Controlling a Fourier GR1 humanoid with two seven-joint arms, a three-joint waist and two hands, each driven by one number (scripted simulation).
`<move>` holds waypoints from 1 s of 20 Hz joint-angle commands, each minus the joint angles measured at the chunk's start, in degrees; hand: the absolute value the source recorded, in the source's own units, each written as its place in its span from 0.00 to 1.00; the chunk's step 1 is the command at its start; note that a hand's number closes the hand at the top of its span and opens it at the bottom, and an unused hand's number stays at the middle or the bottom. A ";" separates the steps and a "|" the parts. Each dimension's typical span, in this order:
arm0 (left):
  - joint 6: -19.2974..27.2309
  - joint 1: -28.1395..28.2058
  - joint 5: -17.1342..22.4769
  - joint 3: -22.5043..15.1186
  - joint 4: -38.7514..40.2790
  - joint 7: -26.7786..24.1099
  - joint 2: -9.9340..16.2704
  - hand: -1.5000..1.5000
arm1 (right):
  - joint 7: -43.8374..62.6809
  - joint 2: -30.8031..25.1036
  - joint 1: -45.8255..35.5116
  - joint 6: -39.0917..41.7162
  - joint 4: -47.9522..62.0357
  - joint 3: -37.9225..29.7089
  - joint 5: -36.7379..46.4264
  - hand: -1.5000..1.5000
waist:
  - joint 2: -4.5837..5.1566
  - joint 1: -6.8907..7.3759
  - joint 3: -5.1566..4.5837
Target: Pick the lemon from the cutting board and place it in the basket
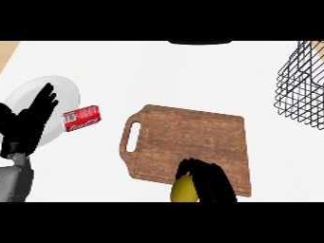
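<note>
A brown wooden cutting board with a handle slot on its left lies in the middle of the white counter. At its near edge my right hand is curled round the yellow lemon, which shows just left of the fingers, partly hidden. The black wire basket stands at the far right, partly cut off by the view's edge. My left hand rests open at the left, fingers up, over a white plate.
A white plate lies at the left, and a red soda can lies on its side beside it. A dark object sits at the counter's far edge. Wood flooring shows at the top left.
</note>
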 commanded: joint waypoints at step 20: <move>0.68 -1.45 -0.55 -0.62 -0.78 1.98 -1.04 0.50 | 31.67 0.16 -12.73 5.58 -44.88 1.61 10.64 1.00 | 0.23 0.74 -0.06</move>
